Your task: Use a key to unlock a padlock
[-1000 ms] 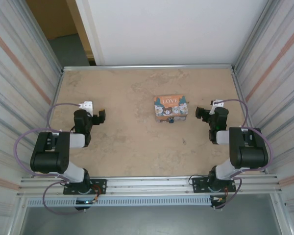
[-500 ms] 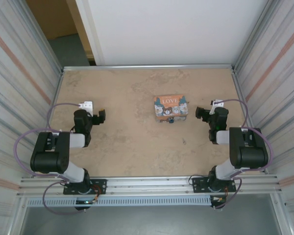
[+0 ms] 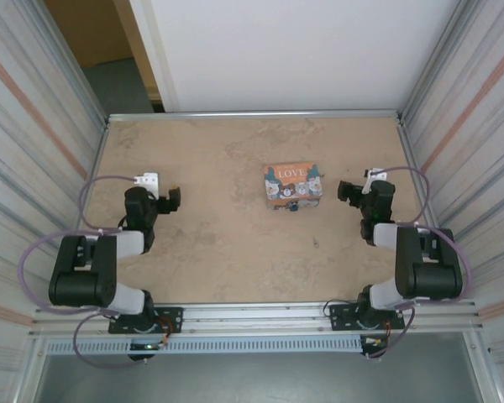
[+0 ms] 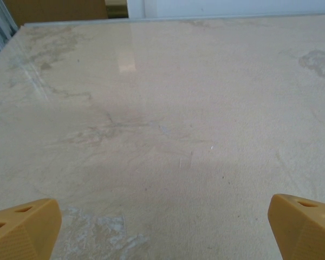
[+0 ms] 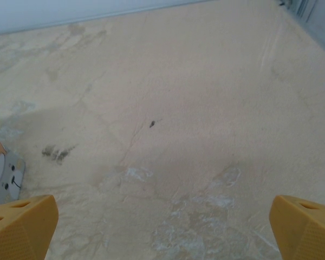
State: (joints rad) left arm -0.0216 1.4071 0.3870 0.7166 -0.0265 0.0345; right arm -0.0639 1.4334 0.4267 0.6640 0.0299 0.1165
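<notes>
both are gaping empty, your left gripper (image 3: 173, 200) and right gripper (image 3: 344, 191), padlock (image 3: 292, 205) between them, nearer your right, on the box's front

A beige, mottled table (image 3: 218, 243) is seen, on which an orange box (image 3: 292, 183) is set right of centre, a tiny padlock (image 3: 291, 206) hanging on its near side.

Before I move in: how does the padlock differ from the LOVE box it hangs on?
Size: the padlock is tiny, the box far larger. Colour: the padlock is dark, the box orange with cartoon cats. Place: the padlock sits on the box's front. The box rests on the table; both are ungripped.
</notes>
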